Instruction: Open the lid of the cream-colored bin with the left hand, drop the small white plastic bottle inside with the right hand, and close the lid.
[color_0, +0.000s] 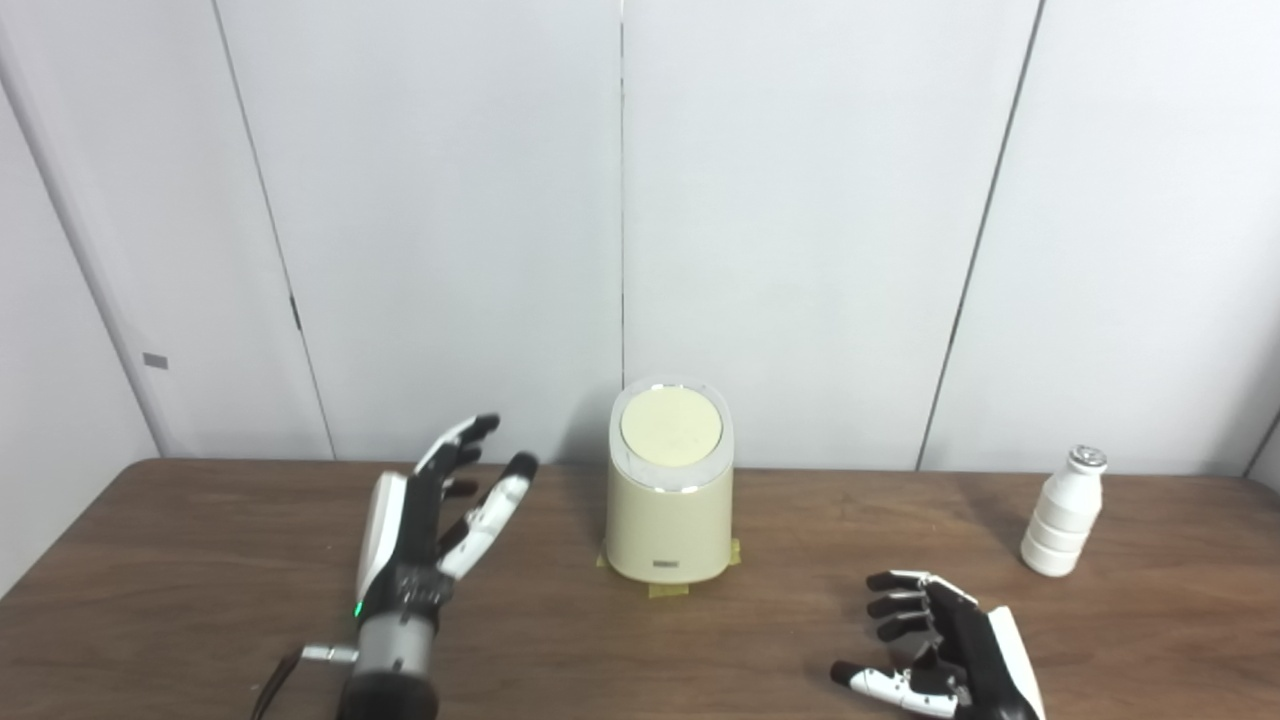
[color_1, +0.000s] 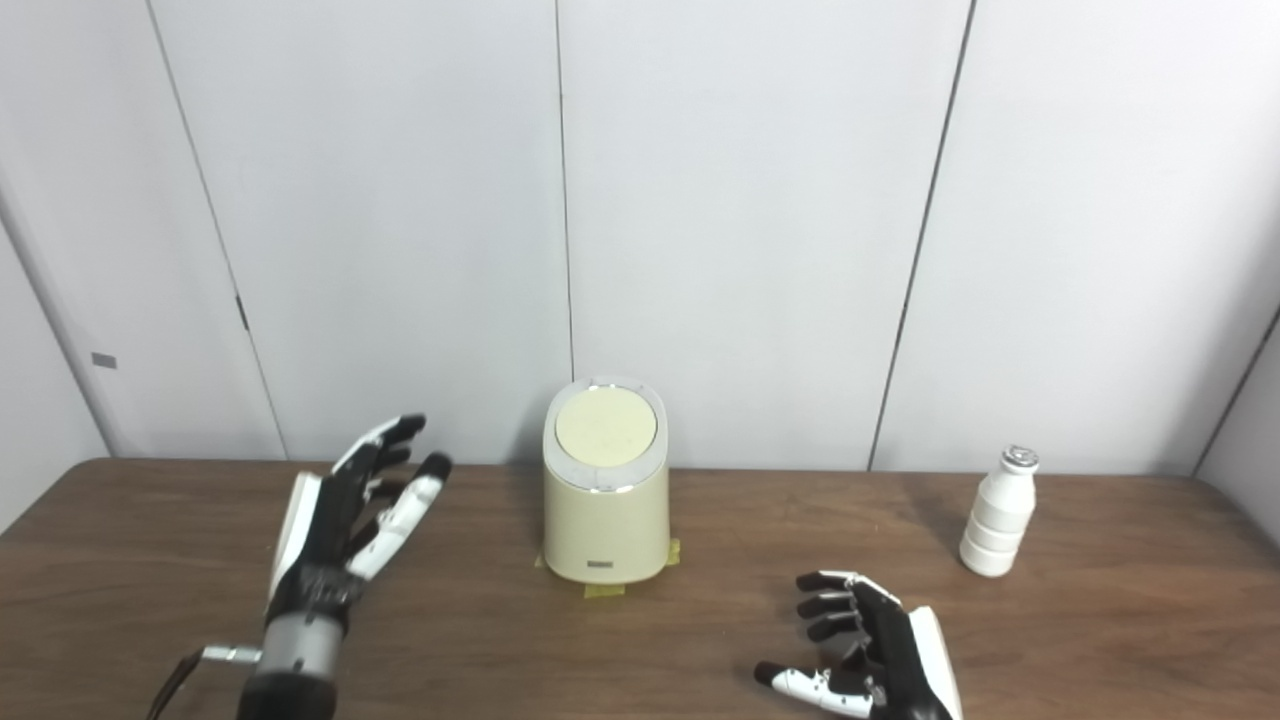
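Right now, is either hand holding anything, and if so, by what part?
Nothing is held. The left hand and right hand are both open, apart from the bin and the bottle.

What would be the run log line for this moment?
lid: closed | bottle: upright on table, right of bin | left hand: open, left of bin | right hand: open, empty

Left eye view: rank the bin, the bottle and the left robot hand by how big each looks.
1. Bin and left robot hand: they look alike in extent, and the hand is nearer the camera, so no ranking between them.
2. Bottle: clearly the smallest.
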